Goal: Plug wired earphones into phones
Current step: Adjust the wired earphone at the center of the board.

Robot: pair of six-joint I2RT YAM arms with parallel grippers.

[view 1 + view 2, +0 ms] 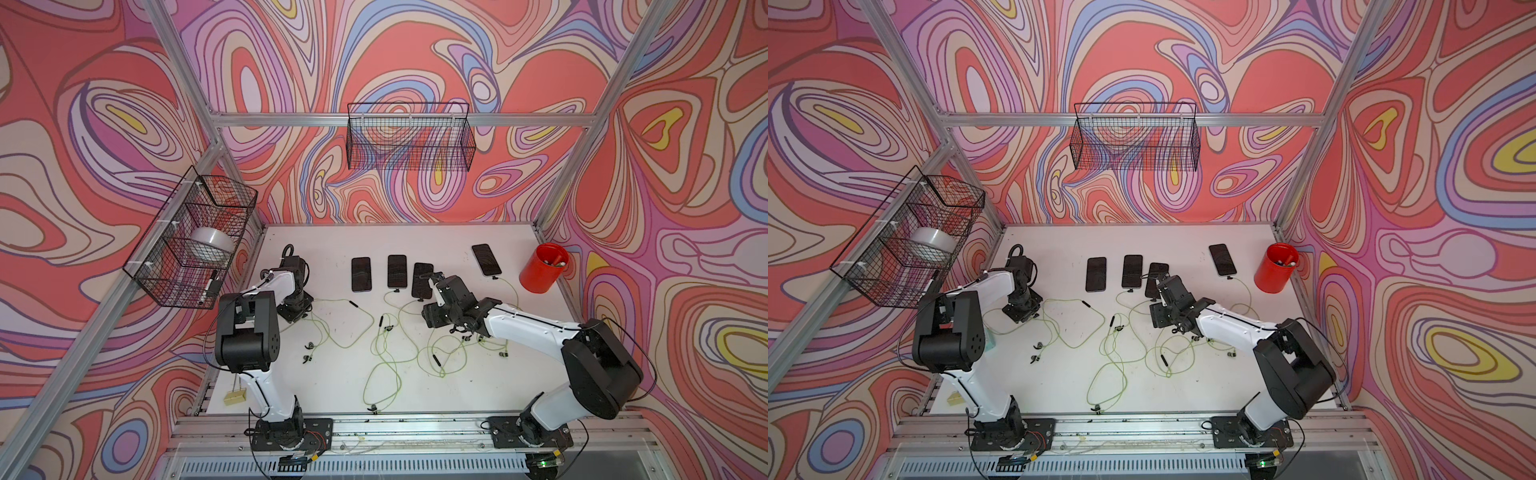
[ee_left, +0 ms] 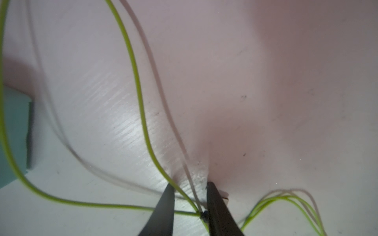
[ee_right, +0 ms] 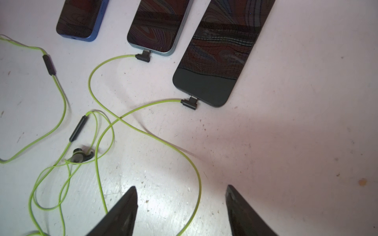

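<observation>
Four phones lie in a row at the back of the table: the left one [image 1: 360,274] [image 3: 81,18] has a bare port, and the second [image 1: 397,271] [image 3: 157,24] and third [image 3: 221,51] each carry a dark plug. The fourth phone [image 1: 486,259] lies apart to the right with a cable at its near end. Yellow-green wired earphones [image 1: 382,345] [image 1: 1113,353] sprawl across the middle. My right gripper [image 3: 181,188] [image 1: 432,282] hovers open over the third phone's near end. My left gripper [image 2: 189,185] [image 1: 291,318] points down at the table, its jaws narrowly apart around a cable [image 2: 141,106] and its dark splitter.
A red cup [image 1: 540,270] stands at the back right. A teal block [image 2: 12,139] lies close to the left gripper. A beige block [image 1: 235,397] sits at the table's front left edge. Wire baskets [image 1: 195,237] [image 1: 409,137] hang on the left and back walls.
</observation>
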